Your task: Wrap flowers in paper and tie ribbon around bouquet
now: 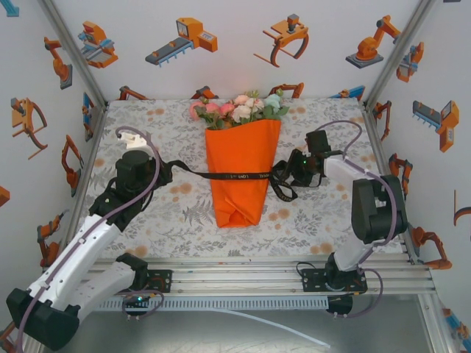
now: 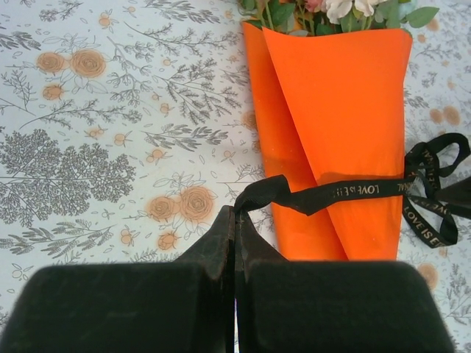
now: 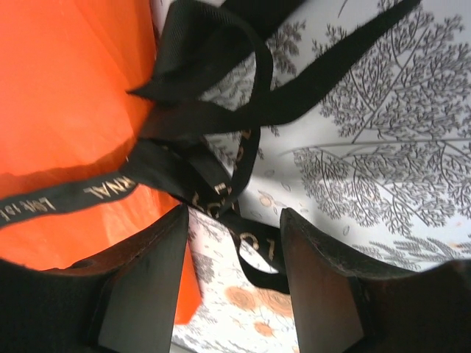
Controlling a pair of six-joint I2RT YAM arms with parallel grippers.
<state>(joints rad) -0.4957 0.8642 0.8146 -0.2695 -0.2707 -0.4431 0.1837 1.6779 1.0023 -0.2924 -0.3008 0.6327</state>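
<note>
The bouquet lies in the middle of the table, flowers (image 1: 239, 109) at the far end and the orange paper (image 1: 239, 173) cone pointing near. The black ribbon (image 1: 235, 176) crosses the cone's middle. My left gripper (image 1: 160, 173) sits left of the cone, shut on the ribbon's left end (image 2: 265, 190), which leaves its tips (image 2: 237, 213). The paper (image 2: 346, 110) and the flowers (image 2: 331, 11) are ahead of it. At the cone's right edge my right gripper (image 1: 285, 176) stands open, and tangled ribbon loops (image 3: 221, 110) lie beside the paper (image 3: 66, 95) and between its fingertips (image 3: 234, 220).
A floral printed tablecloth (image 1: 147, 125) covers the table. White walls with robot pictures and aluminium posts (image 1: 73, 51) close in the left, back and right. A metal rail (image 1: 243, 268) carrying both arm bases runs along the near edge.
</note>
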